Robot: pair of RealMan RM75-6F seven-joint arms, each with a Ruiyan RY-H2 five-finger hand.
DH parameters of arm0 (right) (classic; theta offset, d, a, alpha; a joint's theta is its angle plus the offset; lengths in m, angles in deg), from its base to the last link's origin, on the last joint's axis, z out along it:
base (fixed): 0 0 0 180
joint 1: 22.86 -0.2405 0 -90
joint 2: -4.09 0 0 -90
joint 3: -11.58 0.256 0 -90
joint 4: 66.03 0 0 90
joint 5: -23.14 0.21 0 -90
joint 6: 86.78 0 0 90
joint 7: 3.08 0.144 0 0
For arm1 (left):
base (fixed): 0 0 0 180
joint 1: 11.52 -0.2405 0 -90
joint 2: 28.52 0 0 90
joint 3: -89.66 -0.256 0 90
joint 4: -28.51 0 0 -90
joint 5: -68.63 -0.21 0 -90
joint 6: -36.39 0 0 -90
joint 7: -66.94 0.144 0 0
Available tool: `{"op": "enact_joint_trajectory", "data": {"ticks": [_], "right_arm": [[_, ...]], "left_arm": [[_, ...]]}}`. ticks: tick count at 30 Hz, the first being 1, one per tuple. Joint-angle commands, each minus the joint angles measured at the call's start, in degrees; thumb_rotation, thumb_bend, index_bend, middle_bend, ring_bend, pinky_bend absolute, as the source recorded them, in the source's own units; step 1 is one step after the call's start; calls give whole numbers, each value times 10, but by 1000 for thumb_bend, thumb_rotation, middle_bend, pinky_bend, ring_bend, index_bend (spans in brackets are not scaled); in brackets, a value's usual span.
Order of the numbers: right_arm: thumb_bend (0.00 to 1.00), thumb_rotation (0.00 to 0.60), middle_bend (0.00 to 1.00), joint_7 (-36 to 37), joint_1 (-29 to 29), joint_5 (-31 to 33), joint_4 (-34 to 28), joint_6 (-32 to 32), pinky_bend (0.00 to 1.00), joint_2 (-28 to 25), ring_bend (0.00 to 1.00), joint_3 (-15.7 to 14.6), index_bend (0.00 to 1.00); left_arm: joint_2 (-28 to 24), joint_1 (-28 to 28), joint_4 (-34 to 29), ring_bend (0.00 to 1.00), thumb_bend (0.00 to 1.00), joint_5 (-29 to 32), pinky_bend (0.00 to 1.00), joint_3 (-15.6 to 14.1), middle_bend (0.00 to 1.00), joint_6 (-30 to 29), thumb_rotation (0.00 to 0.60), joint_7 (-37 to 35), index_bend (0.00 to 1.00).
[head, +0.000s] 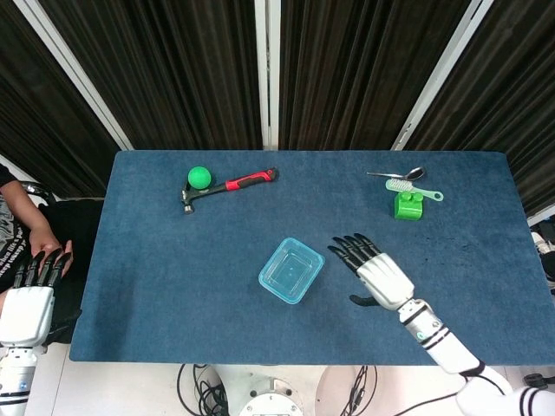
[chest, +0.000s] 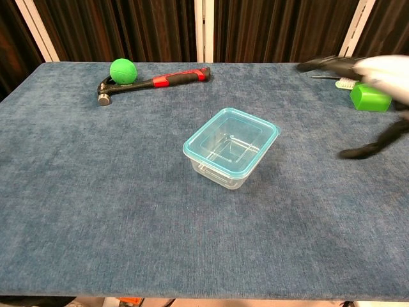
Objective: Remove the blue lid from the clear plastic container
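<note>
- Sitting near mid-bench, the clear plastic container (head: 291,270) has its blue lid (chest: 231,141) seated on top; lid looks flush all round, no corner lifted that I can see.
- Right hand (head: 371,270) hovers just beside the container on its right side, not touching; fingers spread, nothing in it. In the chest view it's a blur at the frame edge, so finger detail can't be read there.
- Left hand (head: 30,293) hangs off the bench's left edge, well apart from everything, fingers apart, holding nothing.
- Handling, my guess: thin plastic, very light and empty, so the tub will prob. slide or lift with the lid unless smth pins it down. Walls and lid likely flex; smooth surfaces, so slippery under hard fingertips.
- Best hold, imo: a corner of the lid rim, peeling up from there, w/ the other hand steadying the tub's side walls.
- Hammer (head: 227,186), green ball (head: 199,177) and green block (head: 408,205) lie far back, clear of the work.
</note>
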Motion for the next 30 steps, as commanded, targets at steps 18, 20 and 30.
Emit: {"op": "enact_joint_trajectory", "data": {"ticks": [18,20,30], "right_arm": [[23,600,0,-38,-213,82,250,-103,0,340,0,114,0],[23,600,0,-43,-239,98,266,-127,0,360,0,128,0],[83,600,24,10,-195,143,61,-176,0,166,0,92,0]], "left_arm": [[2,-13,5,0,0,-3,0,-7,48,-12,600,-17,99],[3,-12,6,0,0,-1,0,-6,48,-9,600,-19,99],[2,-4,16,0,0,-2,0,-3,48,3,600,-32,99]]}}
